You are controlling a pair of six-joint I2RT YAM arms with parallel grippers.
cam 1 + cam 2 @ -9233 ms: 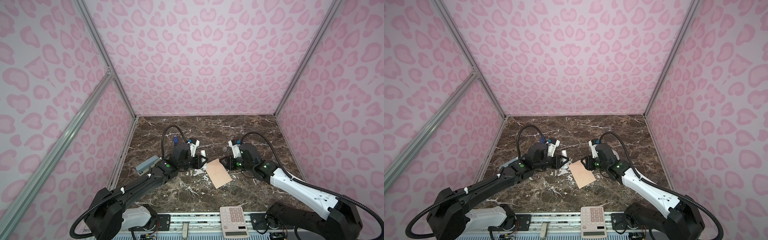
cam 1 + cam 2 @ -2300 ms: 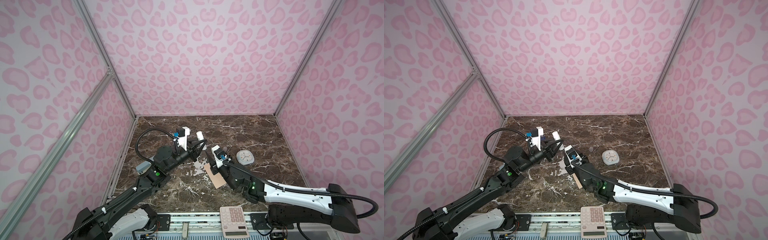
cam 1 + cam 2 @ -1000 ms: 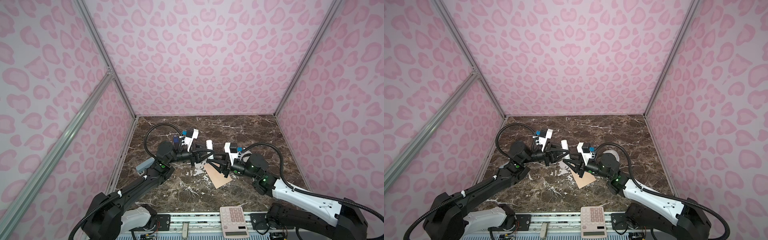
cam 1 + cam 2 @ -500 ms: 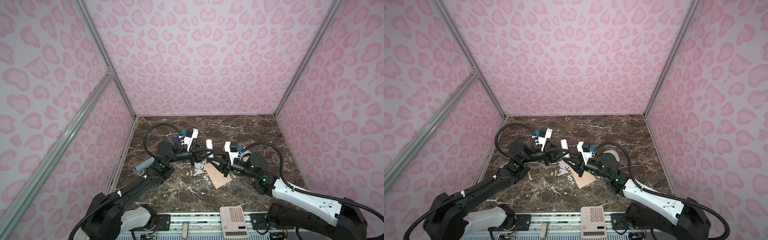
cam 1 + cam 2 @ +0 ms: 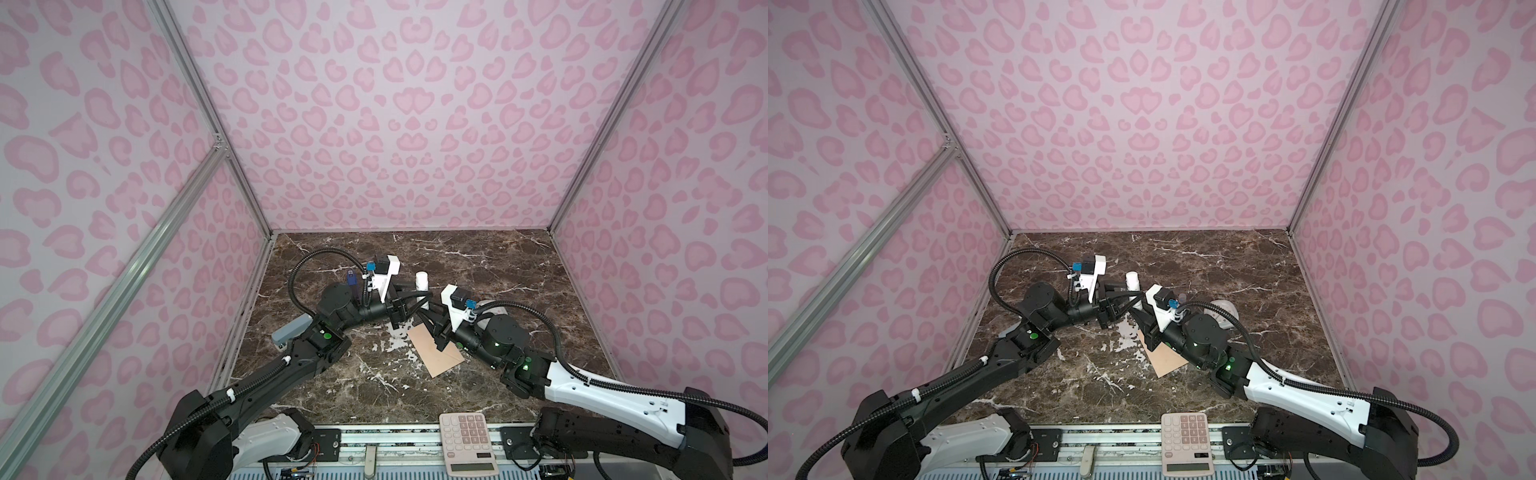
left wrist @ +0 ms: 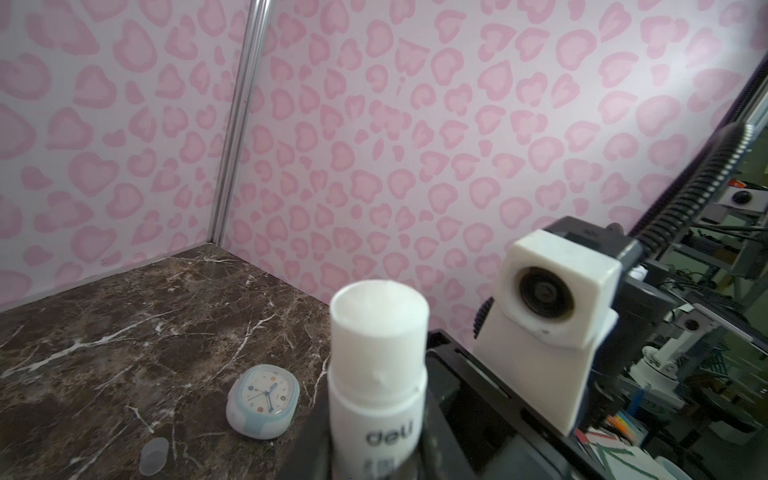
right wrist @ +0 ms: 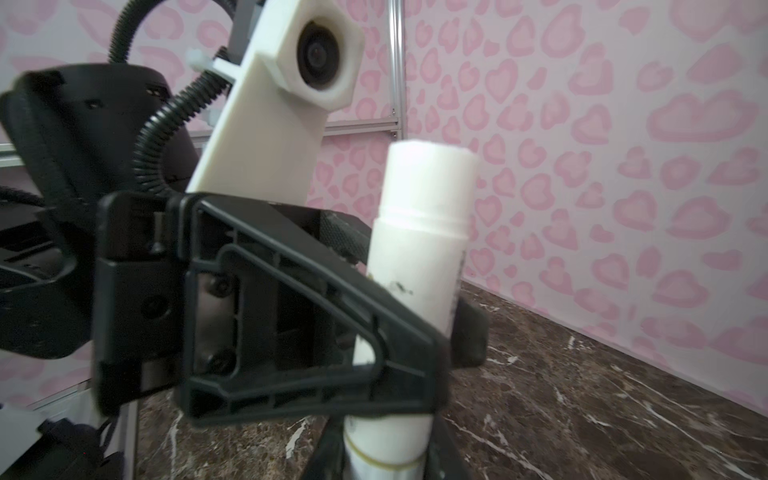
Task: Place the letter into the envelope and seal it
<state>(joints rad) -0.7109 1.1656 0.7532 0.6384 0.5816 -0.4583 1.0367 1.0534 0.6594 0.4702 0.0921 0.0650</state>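
The peach envelope (image 5: 436,353) (image 5: 1165,357) lies flat on the marble table, flap not showing. The letter is hidden. Above the envelope's far end, a white glue stick (image 5: 422,280) (image 5: 1132,280) stands upright in the air, its white cap end up. My left gripper (image 5: 417,296) (image 5: 1127,297) (image 6: 378,457) is shut on its middle. My right gripper (image 5: 430,318) (image 5: 1140,316) (image 7: 386,457) is shut on its lower end. In the right wrist view the left gripper's black finger (image 7: 311,332) crosses in front of the glue stick (image 7: 419,257).
A small pale-blue clock (image 6: 262,401) (image 5: 1223,311) lies behind the right arm, a clear cap (image 6: 153,455) near it. A pale-pink calculator (image 5: 469,442) sits on the front rail. A grey object (image 5: 291,328) lies by the left wall. White smears (image 5: 395,340) mark the table.
The right arm swung up from over the envelope to the glue stick that the left gripper holds. Within the last second its jaws narrowed onto the stick. The left arm rose too.
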